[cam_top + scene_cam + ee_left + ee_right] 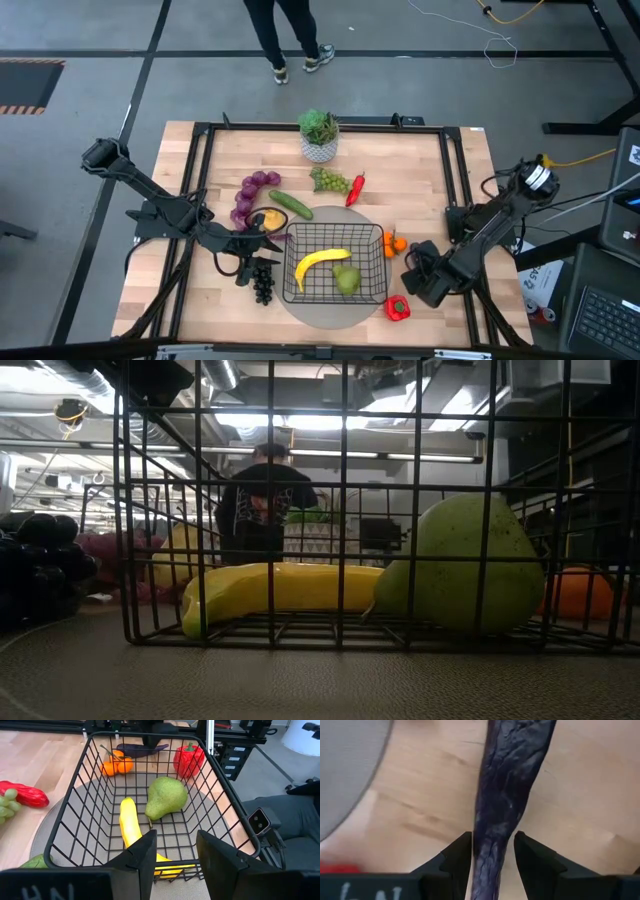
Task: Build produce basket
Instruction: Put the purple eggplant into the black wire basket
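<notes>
Right gripper [492, 857] low over the wood table [430, 180], just right of the square black wire basket [336, 266], fingers closed part way on each side of a long dark purple eggplant [512, 780]; touching the eggplant or not, cannot tell. Eggplant lying flat on the wood. Left gripper [172, 855] just left of the basket, fingers part way open, holding nothing, pointing over the basket rim. Inside the basket, a yellow toy banana [320, 262] and a green toy pear [346, 280], side by side and almost touching. Basket resting on a round grey mat [322, 314]. Outside the basket on the right, a small orange fruit [396, 242] near the far corner and a red toy pepper [397, 308] near the front corner. On the left, black toy grapes [263, 284] beside the left gripper. Farther back, purple grapes [250, 192], a green cucumber [291, 204], green grapes [330, 181] and a thin red chili pepper [355, 188]. At the back edge of the table, a green plant in a white pot [319, 135]. A person's legs [290, 35] on the floor beyond the table.
</notes>
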